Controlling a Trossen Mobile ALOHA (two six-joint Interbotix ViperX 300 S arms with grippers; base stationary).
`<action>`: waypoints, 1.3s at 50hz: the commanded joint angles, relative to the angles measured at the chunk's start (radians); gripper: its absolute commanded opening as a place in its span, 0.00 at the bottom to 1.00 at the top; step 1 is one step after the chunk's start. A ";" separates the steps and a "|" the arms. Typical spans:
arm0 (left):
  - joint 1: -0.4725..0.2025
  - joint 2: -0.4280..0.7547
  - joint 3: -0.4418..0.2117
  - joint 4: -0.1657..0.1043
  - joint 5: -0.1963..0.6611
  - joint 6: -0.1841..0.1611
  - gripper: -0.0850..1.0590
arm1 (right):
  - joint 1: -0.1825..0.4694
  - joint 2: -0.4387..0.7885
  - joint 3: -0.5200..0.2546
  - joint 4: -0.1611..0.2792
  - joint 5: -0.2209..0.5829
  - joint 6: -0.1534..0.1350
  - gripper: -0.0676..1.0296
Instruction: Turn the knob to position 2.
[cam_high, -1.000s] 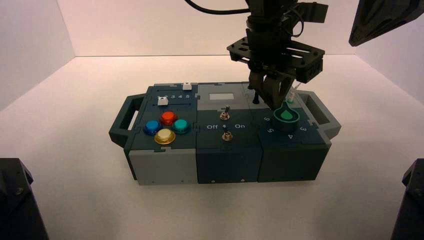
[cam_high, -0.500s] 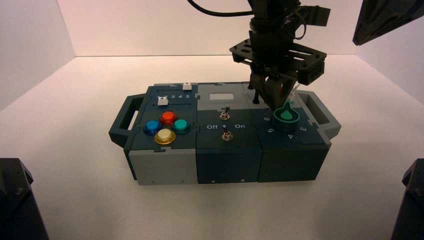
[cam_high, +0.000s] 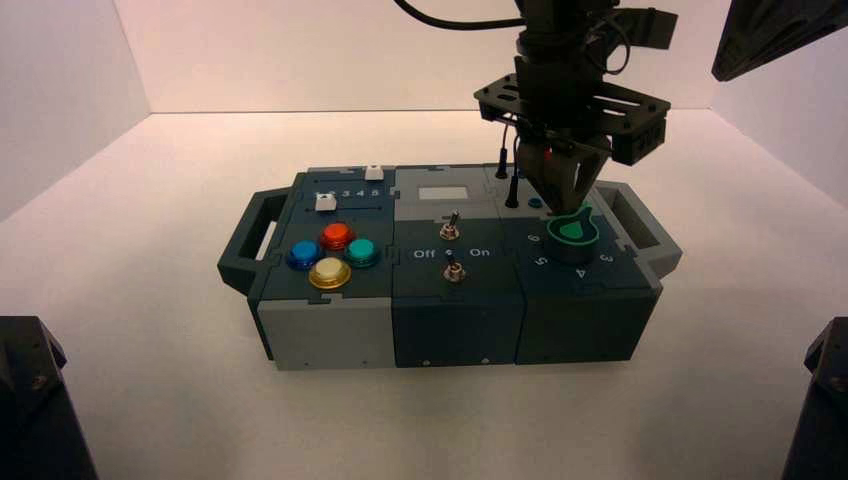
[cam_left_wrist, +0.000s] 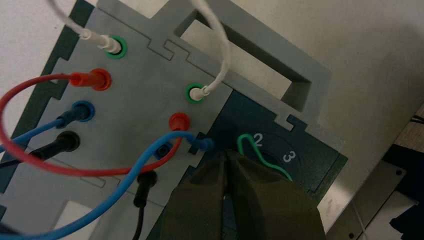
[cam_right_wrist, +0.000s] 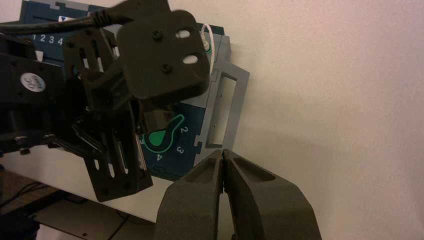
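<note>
The knob (cam_high: 573, 232) sits at the box's right end, dark teal with a bright green teardrop top. My left gripper (cam_high: 563, 203) reaches down from above, just behind it. In the left wrist view that gripper (cam_left_wrist: 227, 154) is shut with nothing between its fingers, and its tips rest against the side of the green pointer (cam_left_wrist: 246, 141). The pointer's tip lies right beside the "2" (cam_left_wrist: 257, 140); "3" (cam_left_wrist: 289, 157) comes after it. My right gripper (cam_right_wrist: 222, 152) hangs shut and empty above the table off the box's right handle (cam_right_wrist: 226, 107), and from there the knob (cam_right_wrist: 159, 138) shows.
Red, blue, black and white wires (cam_left_wrist: 75, 165) plug into sockets behind the knob. Two toggle switches (cam_high: 452, 228) stand mid-box. Several coloured push-buttons (cam_high: 332, 255) and two white sliders (cam_high: 324, 202) are on the left part.
The left gripper has swung to the right and turned, and the knob's green pointer has rotated from pointing toward the box's back to pointing back-right.
</note>
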 joint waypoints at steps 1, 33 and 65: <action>-0.011 -0.012 -0.031 0.000 0.009 0.006 0.05 | 0.000 -0.002 -0.032 0.003 -0.002 0.002 0.04; -0.021 0.011 -0.071 0.000 0.041 0.006 0.05 | -0.002 -0.008 -0.029 0.002 -0.002 0.000 0.04; -0.025 0.021 -0.081 0.000 0.054 0.006 0.05 | 0.000 -0.014 -0.029 0.002 -0.002 0.002 0.04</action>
